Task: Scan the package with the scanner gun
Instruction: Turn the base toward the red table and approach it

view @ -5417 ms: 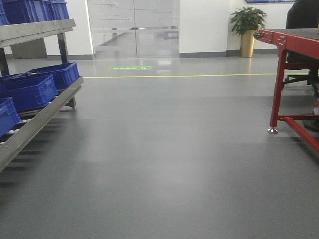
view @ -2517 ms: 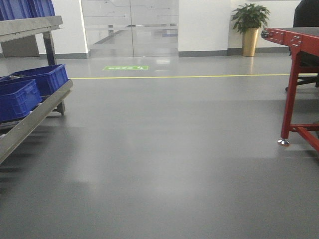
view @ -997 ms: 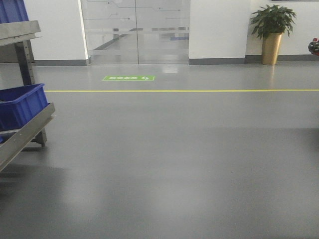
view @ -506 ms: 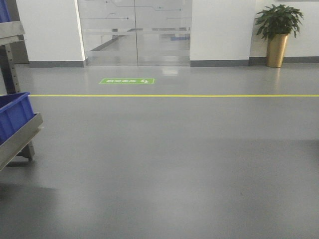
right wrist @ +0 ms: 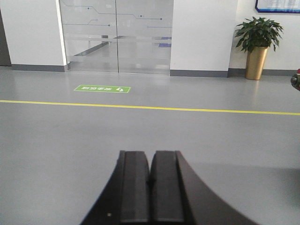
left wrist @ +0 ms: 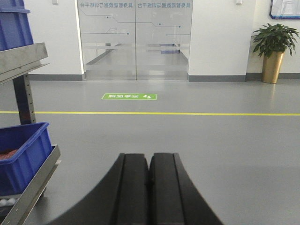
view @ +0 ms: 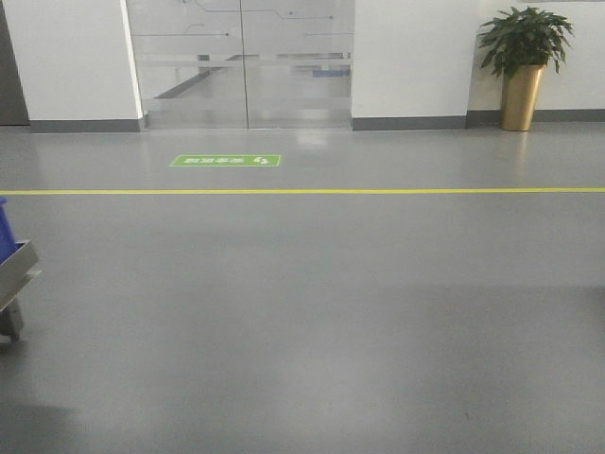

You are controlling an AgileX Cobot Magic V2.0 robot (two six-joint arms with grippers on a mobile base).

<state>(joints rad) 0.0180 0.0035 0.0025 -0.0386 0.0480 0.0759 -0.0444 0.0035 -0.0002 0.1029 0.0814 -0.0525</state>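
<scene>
Both of your grippers point level across the grey floor toward the yellow line. Each has its black fingers pressed flat together with nothing between them: the left gripper in its wrist view, the right gripper in its own. On the near side of the yellow line, at its left end, a metal rack carries a blue bin on its lower sloping shelf. Something reddish-brown lies inside, too unclear to name. A second blue bin sits on the upper shelf, its inside hidden. Beyond the yellow line, toward its right end, a gold pot holds a leafy plant. Neither the package nor the scanner gun shows in any view.
</scene>
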